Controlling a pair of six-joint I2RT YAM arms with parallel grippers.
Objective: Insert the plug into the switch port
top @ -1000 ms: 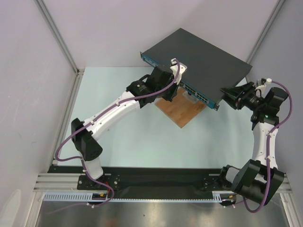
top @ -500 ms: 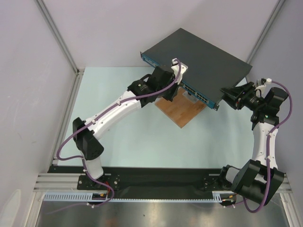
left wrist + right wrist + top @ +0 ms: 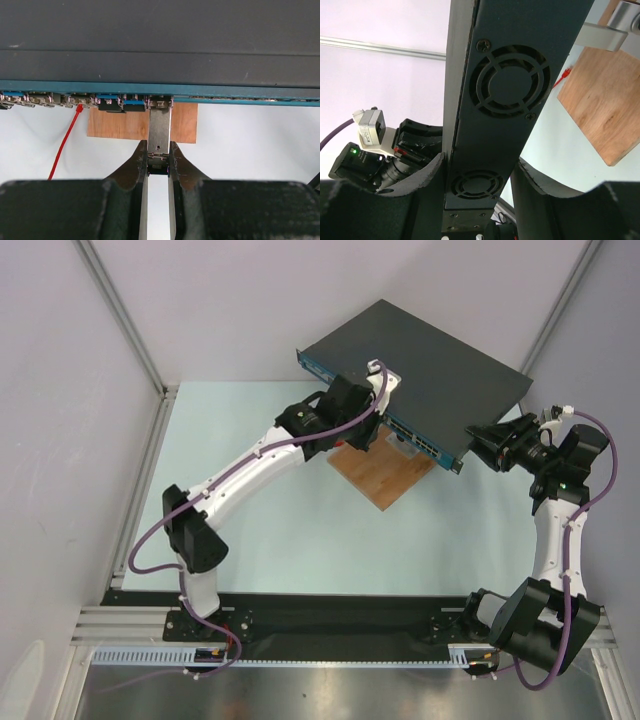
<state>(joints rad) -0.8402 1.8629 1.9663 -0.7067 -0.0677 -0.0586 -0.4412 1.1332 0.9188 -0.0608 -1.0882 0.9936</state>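
The switch [image 3: 430, 360] is a dark grey flat box with a blue front strip [image 3: 150, 89] of ports, held in the air above a wooden board. My left gripper [image 3: 372, 428] is at that front strip. In the left wrist view it [image 3: 158, 159] is shut on the rear end of a silver metal plug [image 3: 159, 131]. The plug's far tip sits in a port in the row. My right gripper [image 3: 480, 442] clamps the switch's right end. In the right wrist view its fingers [image 3: 422, 175] straddle the vented side panel [image 3: 495, 100].
A brown wooden board [image 3: 385, 475] lies under the switch's front edge and also shows in the left wrist view [image 3: 115, 125]. A thin red cable [image 3: 65, 142] lies on the table with one end beside the board. Enclosure walls stand close behind and beside.
My left arm has shifted a little, but its gripper has barely moved. The right arm and the switch have not moved.
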